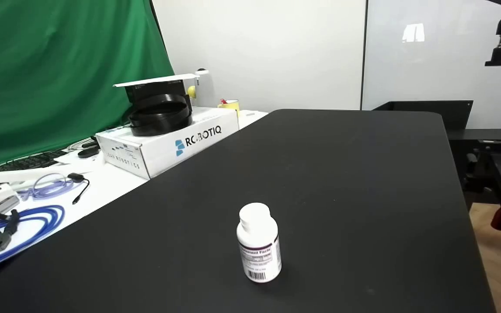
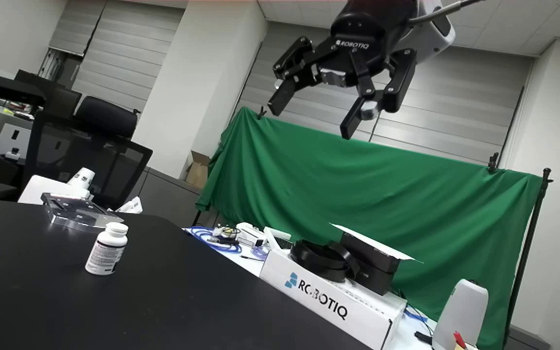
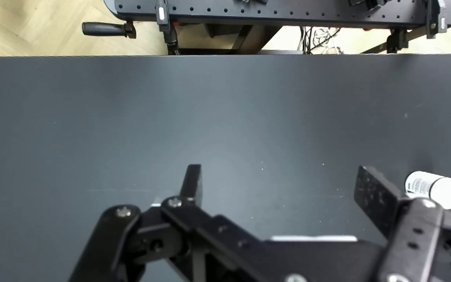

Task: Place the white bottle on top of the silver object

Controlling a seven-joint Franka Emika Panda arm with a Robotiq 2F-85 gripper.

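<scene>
The white bottle stands upright on the black table and shows in both exterior views [image 1: 259, 243] [image 2: 107, 250]. In the wrist view the bottle [image 3: 439, 190] is at the right edge, outside the right finger and partly covered by the gripper's linkage. The silver object [image 2: 78, 215] is a flat, shiny block on the table behind the bottle in an exterior view; it is out of sight in the other pictures. My gripper [image 2: 316, 116] is open and empty, high above the table and off to the side of the bottle. Its spread fingers also show in the wrist view [image 3: 280, 176].
The black table [image 1: 342, 174] carries the bottle. Beside it, a white table holds a white Robotiq box [image 1: 181, 139] with black items on top, plus blue cables [image 1: 50, 221]. A perforated black bench [image 3: 288, 11] stands past the table edge. A green curtain [image 2: 358, 189] hangs behind.
</scene>
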